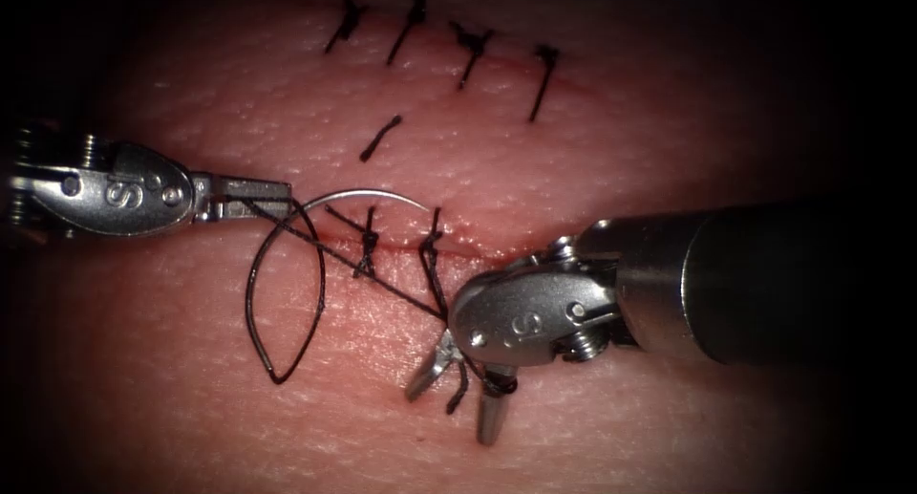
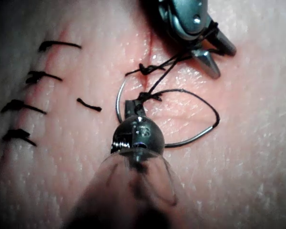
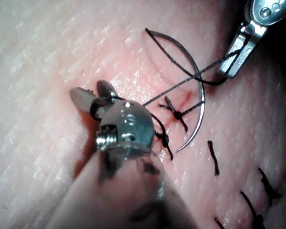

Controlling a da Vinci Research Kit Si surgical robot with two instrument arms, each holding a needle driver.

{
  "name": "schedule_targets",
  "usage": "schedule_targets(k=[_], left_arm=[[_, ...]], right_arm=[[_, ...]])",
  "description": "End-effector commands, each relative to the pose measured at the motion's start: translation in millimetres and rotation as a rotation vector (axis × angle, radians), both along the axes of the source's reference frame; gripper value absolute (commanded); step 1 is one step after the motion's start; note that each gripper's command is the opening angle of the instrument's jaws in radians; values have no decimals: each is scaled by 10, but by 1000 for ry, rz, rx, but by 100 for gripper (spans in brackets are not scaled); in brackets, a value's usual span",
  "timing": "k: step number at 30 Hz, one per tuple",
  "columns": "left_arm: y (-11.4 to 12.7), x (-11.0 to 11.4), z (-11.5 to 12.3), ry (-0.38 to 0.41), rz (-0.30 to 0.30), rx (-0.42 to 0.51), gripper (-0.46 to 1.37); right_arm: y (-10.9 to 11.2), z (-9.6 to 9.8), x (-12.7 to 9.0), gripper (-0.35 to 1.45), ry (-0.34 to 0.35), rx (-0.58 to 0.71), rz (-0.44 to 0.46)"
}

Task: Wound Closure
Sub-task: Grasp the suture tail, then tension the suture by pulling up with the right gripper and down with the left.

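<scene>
Altogether: two tools (image 1: 250, 196) (image 1: 458, 389), one needle (image 1: 368, 194), six stitches (image 1: 367, 241).

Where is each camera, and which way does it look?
Endoscope: above and in front, looking down at the cut in the tissue; both tools show: left tool shut on thread, right tool open, thread wrapped round it.
Left wrist: rides the left arm, looking along its shaft at its jaws.
Right wrist: rides the right arm, looking along its shaft at its jaws.
All three share the needle, lying loose on the tissue by the cut.
</scene>
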State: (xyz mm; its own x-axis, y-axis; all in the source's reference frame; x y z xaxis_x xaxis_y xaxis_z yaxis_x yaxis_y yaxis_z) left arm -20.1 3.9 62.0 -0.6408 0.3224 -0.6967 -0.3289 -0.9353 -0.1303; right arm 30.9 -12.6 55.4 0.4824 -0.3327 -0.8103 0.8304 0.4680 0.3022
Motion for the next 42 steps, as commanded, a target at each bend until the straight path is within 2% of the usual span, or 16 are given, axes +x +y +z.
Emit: schedule_targets(k=[1,5,7,13,15,17,22,24,28,33,37,42], left_arm=[[-2,1,0,0,3,0,-35],[-9,6,1,3,12,-6,-35],[-13,9,2,4,11,-3,-35],[-55,32,0,36,27,8,-35],[-72,38,-4,41,34,16,-35],[-102,45,-11,48,50,28,-35],[-156,51,-28,48,87,42,-35],[-187,50,-40,56,112,49,-35],[-230,41,-65,45,146,57,-35],[-269,35,-98,40,167,54,-35],[-282,37,-110,38,171,52,-35],[-301,38,-113,46,184,48,-35]], right_arm=[[4,-1,-1,-35,5,1,-5],[10,-5,-3,-35,20,26,8],[15,-8,-3,-35,34,52,52],[36,-26,-8,-35,52,174,212],[41,-30,-9,-35,57,202,243],[49,-38,-11,-35,67,246,291],[60,-45,-12,-35,74,307,359],[66,-45,-13,-35,78,331,387],[80,-38,-16,-35,61,350,439],[100,-19,-24,-35,21,353,505],[114,-5,-29,-35,9,347,536],[133,13,-32,-35,-9,340,580]])
